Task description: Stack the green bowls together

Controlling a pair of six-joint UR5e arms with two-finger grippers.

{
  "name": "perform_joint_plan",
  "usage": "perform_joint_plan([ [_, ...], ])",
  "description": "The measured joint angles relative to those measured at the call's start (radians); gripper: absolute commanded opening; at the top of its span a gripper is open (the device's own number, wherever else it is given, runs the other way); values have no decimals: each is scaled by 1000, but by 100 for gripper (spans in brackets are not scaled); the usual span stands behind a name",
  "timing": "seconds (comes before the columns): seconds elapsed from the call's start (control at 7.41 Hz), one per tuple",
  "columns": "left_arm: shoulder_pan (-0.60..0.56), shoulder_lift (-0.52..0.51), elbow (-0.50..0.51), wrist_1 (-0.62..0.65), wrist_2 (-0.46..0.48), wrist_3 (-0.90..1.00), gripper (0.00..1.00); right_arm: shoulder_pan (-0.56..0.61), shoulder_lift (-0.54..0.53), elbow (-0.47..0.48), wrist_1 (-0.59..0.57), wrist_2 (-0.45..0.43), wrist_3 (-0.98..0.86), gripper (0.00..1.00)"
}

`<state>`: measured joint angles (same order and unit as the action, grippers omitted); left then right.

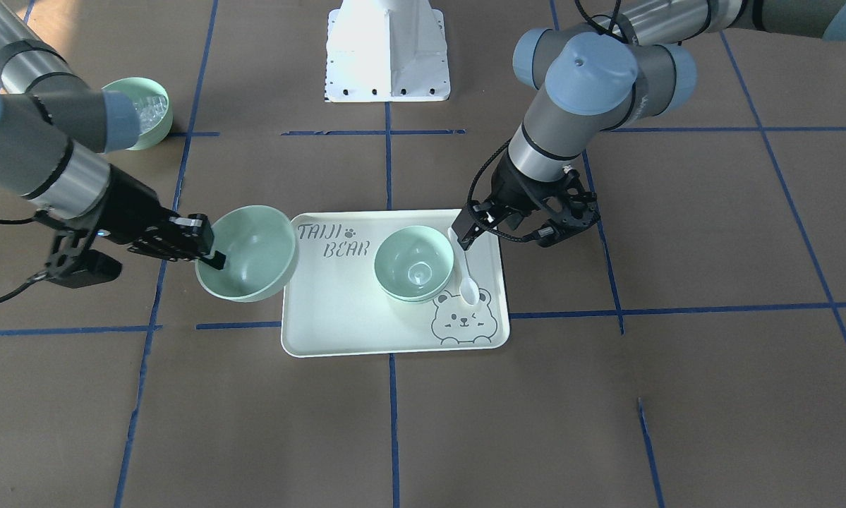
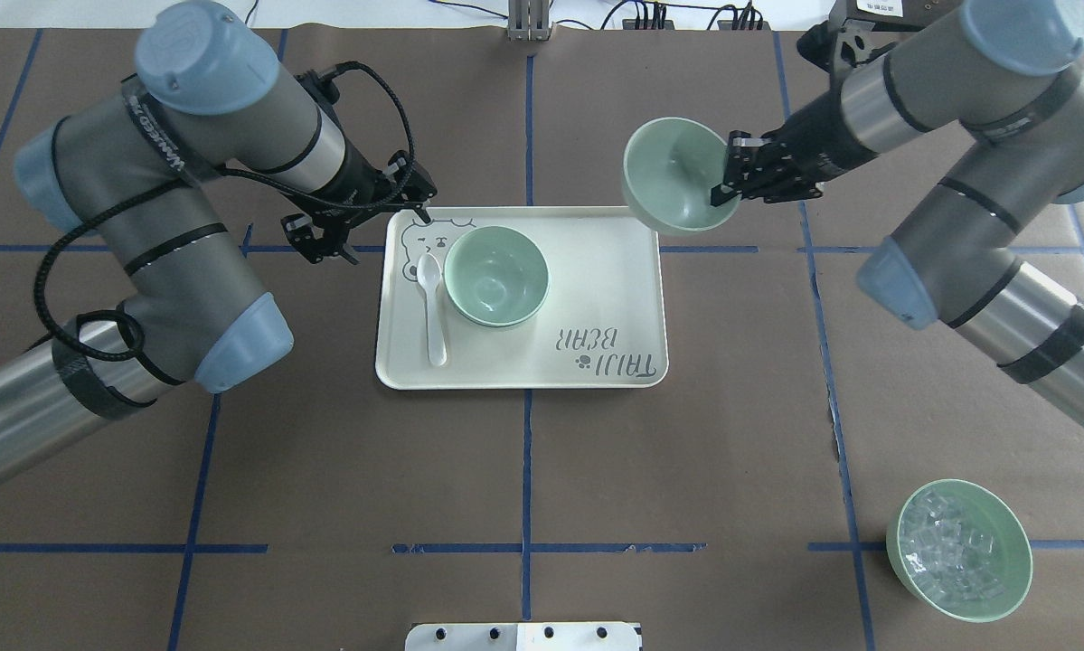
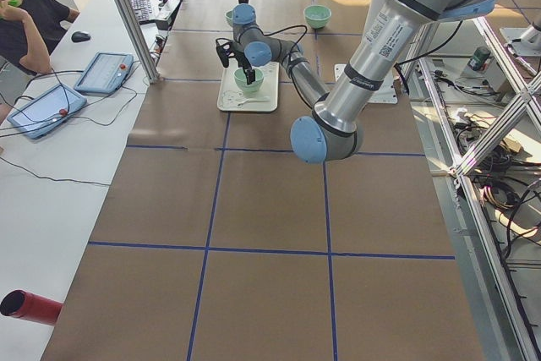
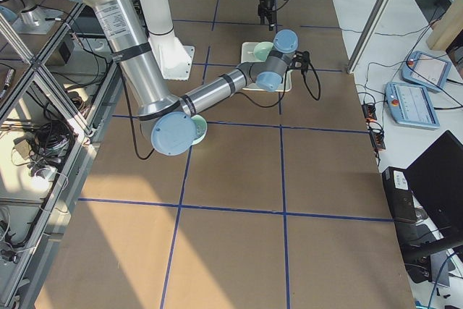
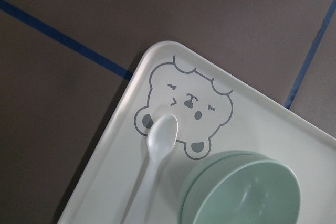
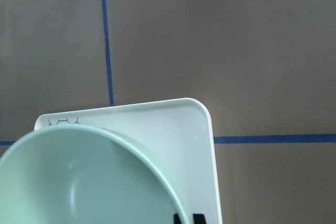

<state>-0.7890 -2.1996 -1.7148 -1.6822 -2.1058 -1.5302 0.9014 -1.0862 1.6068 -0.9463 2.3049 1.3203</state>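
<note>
Two pale green bowls (image 1: 414, 262) sit nested on the cream tray (image 1: 338, 303); they also show in the overhead view (image 2: 496, 276) and the left wrist view (image 5: 247, 192), where two rims are visible. My right gripper (image 1: 211, 255) is shut on the rim of a third green bowl (image 1: 250, 250) and holds it tilted in the air beside the tray's far right corner (image 2: 677, 172). That bowl fills the lower left of the right wrist view (image 6: 79, 182). My left gripper (image 2: 418, 206) hangs open and empty above the tray's bear corner.
A white spoon (image 2: 433, 307) lies on the tray beside the nested bowls. A green bowl with clear ice-like cubes (image 2: 957, 550) stands near the robot's right side. The white robot base (image 1: 387, 53) is at the table's robot side. Blue tape lines cross the brown table.
</note>
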Motion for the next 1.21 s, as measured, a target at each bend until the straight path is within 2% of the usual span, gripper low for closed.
perform_joint_plan([
  [0.27, -79, 52, -75, 88, -6, 161, 100, -117, 104, -9, -72, -154, 51, 0],
  [0.54, -145, 104, -103, 109, -7, 289, 100, -187, 191, -53, -152, -245, 57, 0],
  [0.81, -190, 146, -123, 111, -12, 363, 100, -237, 234, -109, -173, -292, 57, 0],
  [1.08, -203, 157, -123, 111, -15, 395, 100, -254, 247, -121, -219, -297, 57, 0],
  [1.21, -205, 160, -122, 110, -16, 401, 100, -257, 255, -123, -243, -298, 57, 20],
])
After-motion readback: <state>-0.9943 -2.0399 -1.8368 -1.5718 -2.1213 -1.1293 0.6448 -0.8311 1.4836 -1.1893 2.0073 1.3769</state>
